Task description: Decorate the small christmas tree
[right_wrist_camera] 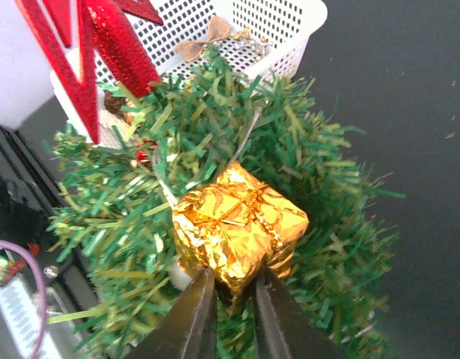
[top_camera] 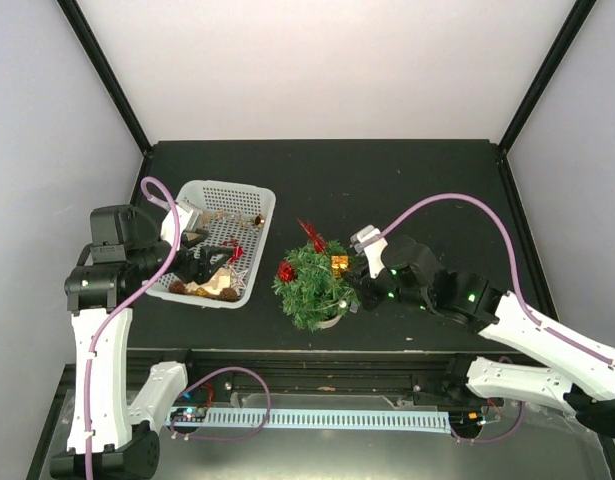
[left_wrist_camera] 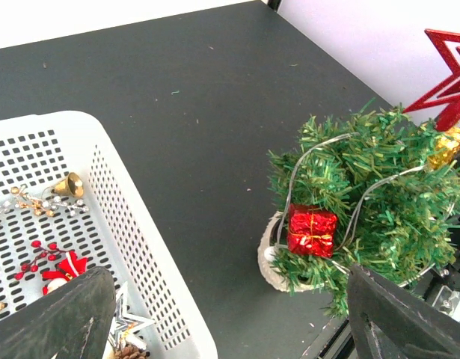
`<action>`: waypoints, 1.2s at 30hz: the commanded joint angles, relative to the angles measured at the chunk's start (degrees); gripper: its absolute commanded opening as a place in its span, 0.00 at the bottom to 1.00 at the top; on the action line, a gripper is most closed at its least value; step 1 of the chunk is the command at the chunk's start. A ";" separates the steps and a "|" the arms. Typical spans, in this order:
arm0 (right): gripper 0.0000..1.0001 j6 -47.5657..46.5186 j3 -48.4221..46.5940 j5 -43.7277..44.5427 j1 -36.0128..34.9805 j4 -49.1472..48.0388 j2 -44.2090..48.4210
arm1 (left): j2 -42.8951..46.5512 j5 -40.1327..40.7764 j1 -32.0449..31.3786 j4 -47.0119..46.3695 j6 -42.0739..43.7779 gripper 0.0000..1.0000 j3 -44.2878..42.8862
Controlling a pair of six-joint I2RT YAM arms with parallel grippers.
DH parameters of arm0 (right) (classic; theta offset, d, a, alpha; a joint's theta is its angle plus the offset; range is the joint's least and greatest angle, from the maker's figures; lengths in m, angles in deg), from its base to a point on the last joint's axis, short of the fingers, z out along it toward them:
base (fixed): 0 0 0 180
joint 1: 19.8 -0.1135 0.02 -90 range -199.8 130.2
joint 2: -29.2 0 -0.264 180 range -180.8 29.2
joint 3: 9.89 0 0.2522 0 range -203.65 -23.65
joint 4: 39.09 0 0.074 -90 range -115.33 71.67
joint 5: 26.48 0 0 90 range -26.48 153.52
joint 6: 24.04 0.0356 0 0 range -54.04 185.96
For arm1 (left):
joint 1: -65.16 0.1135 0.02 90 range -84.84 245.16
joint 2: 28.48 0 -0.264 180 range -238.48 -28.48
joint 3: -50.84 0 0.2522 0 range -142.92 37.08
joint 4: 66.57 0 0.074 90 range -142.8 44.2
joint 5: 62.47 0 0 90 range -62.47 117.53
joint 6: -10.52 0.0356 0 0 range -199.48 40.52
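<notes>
The small christmas tree (top_camera: 312, 282) stands in its cream pot (left_wrist_camera: 271, 262) mid-table, right of the white basket (top_camera: 212, 190). It carries a red star (top_camera: 310, 235) on top, a red gift box (left_wrist_camera: 312, 230) and a silver wire garland. In the right wrist view a gold gift box (right_wrist_camera: 237, 224) lies on the tree's needles (right_wrist_camera: 327, 187). My right gripper (right_wrist_camera: 233, 288) has its narrow fingers set against the box's lower corner, a thin gap between them. My left gripper (top_camera: 202, 258) hangs wide open over the basket and holds nothing.
The basket (left_wrist_camera: 140, 224) holds a gold bell (left_wrist_camera: 69, 185), red berries (left_wrist_camera: 37, 258), a silver star (left_wrist_camera: 129, 325) and a burlap bow (right_wrist_camera: 196, 46). The table's front rail (top_camera: 327, 355) runs just below the tree. Purple cables arc over both arms.
</notes>
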 commanded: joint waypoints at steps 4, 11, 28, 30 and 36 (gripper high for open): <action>0.37 -1.73 -1.36 0.23 0.05 1.14 2.32 | 0.25 -1.91 0.37 -0.32 0.23 0.85 0.25; 0.51 -2.34 -3.70 2.06 0.05 3.00 2.58 | 0.24 -1.69 0.33 -0.19 0.54 0.85 0.21; 1.00 2.66 -3.31 18.76 4.86 5.68 4.45 | 2.50 2.52 0.36 -1.65 1.90 0.85 3.28; 1.00 3.61 -2.18 16.74 10.99 3.59 3.10 | 2.87 3.50 0.30 -2.67 1.65 0.85 3.85; 1.00 6.31 -0.91 16.88 29.51 -5.11 -3.02 | 1.54 3.92 0.75 -5.91 0.73 0.86 3.45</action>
